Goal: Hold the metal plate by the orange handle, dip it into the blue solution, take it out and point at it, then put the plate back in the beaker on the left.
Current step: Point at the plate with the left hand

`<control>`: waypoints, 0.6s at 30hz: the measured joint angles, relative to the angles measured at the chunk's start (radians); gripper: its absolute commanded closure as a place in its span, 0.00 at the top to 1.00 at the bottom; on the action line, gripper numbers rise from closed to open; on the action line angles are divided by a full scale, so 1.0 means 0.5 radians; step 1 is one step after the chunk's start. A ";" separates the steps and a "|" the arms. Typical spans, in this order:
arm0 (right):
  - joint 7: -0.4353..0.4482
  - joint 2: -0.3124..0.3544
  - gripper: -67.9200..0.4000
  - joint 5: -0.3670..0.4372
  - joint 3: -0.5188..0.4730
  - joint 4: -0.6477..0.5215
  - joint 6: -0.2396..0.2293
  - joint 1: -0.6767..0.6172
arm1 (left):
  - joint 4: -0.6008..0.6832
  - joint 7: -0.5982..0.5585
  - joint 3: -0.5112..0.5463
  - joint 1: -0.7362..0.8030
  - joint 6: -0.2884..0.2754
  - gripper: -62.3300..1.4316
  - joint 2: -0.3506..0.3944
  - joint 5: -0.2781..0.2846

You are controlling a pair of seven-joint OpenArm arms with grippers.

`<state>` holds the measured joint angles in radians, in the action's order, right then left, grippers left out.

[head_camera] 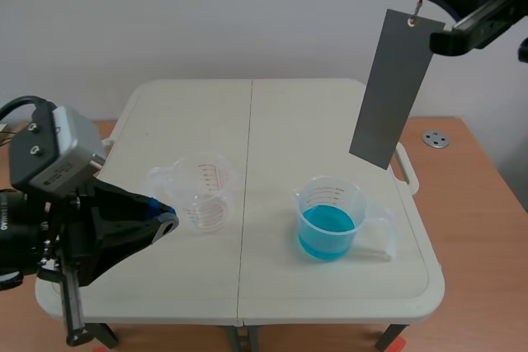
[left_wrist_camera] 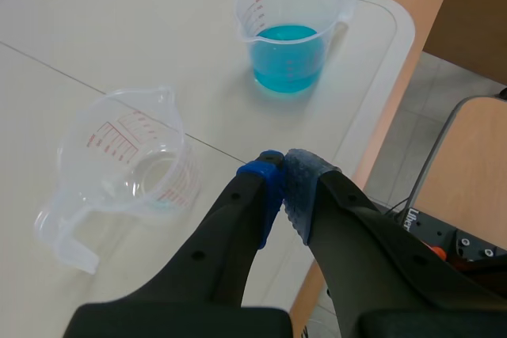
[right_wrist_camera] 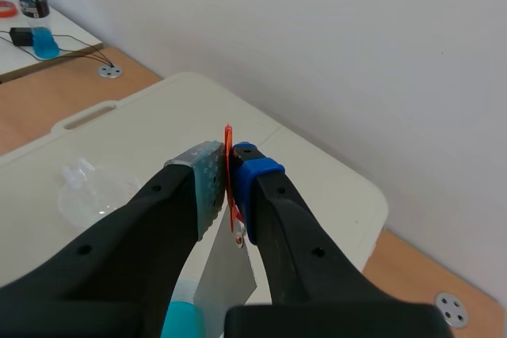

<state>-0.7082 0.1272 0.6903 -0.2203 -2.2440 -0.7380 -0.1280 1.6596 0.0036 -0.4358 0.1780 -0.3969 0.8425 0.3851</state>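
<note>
Plate (head_camera: 392, 88) hangs lengthwise down, high above and perhaps slightly behind the blue beaker (head_camera: 328, 222); right tool (right_wrist_camera: 230, 173) clamps its orange handle (right_wrist_camera: 228, 138), left tool (left_wrist_camera: 283, 165) pinched together.

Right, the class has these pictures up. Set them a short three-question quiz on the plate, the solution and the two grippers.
1. Short answer: are the left gripper's fingers open or shut?
2. True or false: the metal plate stands dipped in the blue solution.
3. Which holds the plate's orange handle? A. left gripper B. right gripper C. neither

Key: 1. Shut, on nothing. 2. False: it hangs raised, out of the liquid. 3. B.
</note>
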 measured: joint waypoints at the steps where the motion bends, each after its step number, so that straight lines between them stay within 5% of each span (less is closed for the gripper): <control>1: -0.001 0.000 0.02 0.002 0.026 0.001 0.000 0.000 | -0.037 0.000 -0.050 -0.069 0.000 0.07 -0.024 -0.016; 11: -0.001 0.000 0.02 0.005 0.164 0.163 -0.001 0.000 | -0.308 0.014 -0.366 -0.567 -0.001 0.07 -0.409 -0.371; 18: 0.002 0.000 0.02 0.005 0.169 0.166 0.000 0.000 | -0.377 0.014 -0.517 -0.669 -0.002 0.07 -0.564 -0.473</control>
<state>-0.7074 0.1272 0.6930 -0.1360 -2.1612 -0.7380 -0.1280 1.4712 0.0105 -0.6941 -0.1566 -0.3977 0.5606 0.1486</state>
